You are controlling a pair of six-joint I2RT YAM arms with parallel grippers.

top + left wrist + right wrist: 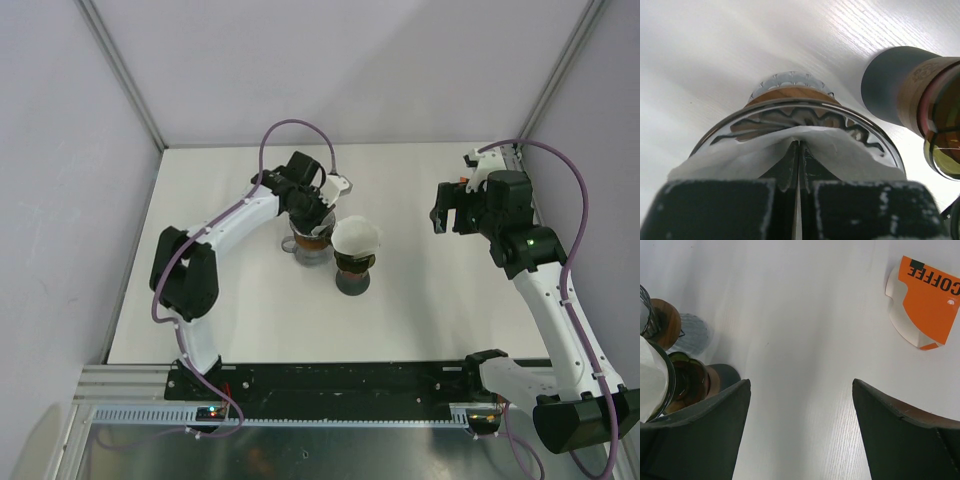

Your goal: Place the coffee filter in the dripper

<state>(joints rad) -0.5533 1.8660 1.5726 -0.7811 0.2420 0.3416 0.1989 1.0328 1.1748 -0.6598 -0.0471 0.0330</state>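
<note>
The left end effector [799, 162] was clamped shut on the coffee filter [735, 157]. The white paper was pinched between its 2 fingers and fanned out to either side of them. Directly ahead of and below those fingers sat the dripper [790, 107]. Its metal rim and ribbed inner wall showed just beyond the paper's edge, with a wooden collar and a glass base beneath. The filter's free edge lay over the near part of the rim. Whether its tip reached down into the cone could not be told, since the fingers hid it.

Judged from this, the pick-up and the carry were done, and the task stood at the seating step. The paper needed lowering into the cone and releasing, and the arm would then need to lift off without dragging it out.

Just to the right of the left end effector stood a second dripper [900, 85] on a dark base. In the top view it carried a white filter [357, 236] of its own. The right end effector [800, 432] hung well apart from both, jaws wide and holding nothing, over bare bench [800, 315]. An orange packet [930, 297] lettered COFFEE lay ahead of it and to its right.
</note>
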